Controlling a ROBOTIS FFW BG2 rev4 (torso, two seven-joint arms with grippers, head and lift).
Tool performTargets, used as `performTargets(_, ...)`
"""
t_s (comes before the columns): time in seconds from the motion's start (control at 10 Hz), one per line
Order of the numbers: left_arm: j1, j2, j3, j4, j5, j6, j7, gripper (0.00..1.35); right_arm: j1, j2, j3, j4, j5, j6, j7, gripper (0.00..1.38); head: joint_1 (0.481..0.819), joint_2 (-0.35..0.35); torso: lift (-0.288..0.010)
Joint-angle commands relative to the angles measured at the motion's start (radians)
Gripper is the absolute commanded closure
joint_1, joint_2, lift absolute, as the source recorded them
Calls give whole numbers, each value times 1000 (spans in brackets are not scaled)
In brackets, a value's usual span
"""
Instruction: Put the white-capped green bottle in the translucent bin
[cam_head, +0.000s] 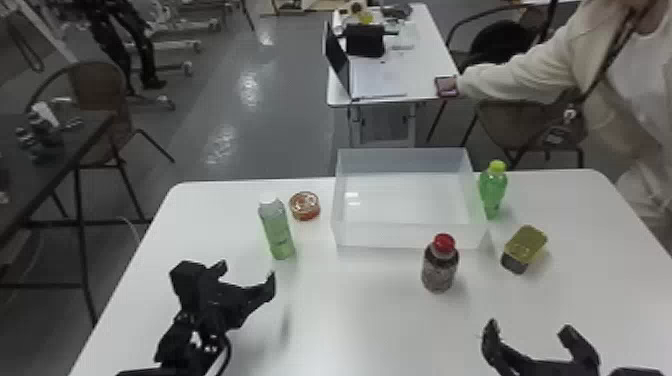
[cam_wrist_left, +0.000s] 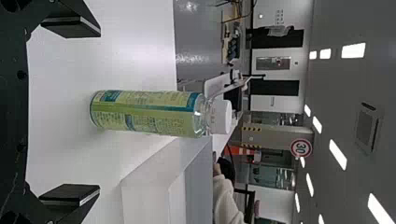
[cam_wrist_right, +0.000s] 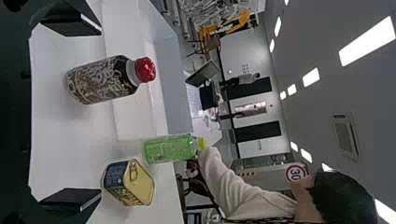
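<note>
Tin (cam_head: 305, 206) and bottle (cam_head: 277, 232) left of bin (cam_head: 407, 236), second bottle (cam_head: 439, 269) before, can (cam_head: 525, 247) right, third bottle (cam_head: 493, 190) right, perhaps touching

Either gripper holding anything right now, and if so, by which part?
Nothing is held: the left gripper and right gripper are both open, and the white-capped green bottle stands on the table.

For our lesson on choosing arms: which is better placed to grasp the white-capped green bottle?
Probably the left: its open black tool is nearest the white-capped green bottle, left of the translucent bin.
</note>
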Motion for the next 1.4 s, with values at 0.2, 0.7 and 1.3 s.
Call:
performTargets(0.2,-223,55,-109,261,47,19,-59,122,-27,17,1,27,-4,0,22,81,695,126,-27)
performTargets(0.7,-384,41,-132,465,-35,42,-77,121,-53,37,0,60,-11,0,42,81,695,88,-27)
performTargets(1.3,-508,121,-129,596,-19,68,-82,130,-102,56,-2,90,-10,11,79,79,695,150,-27)
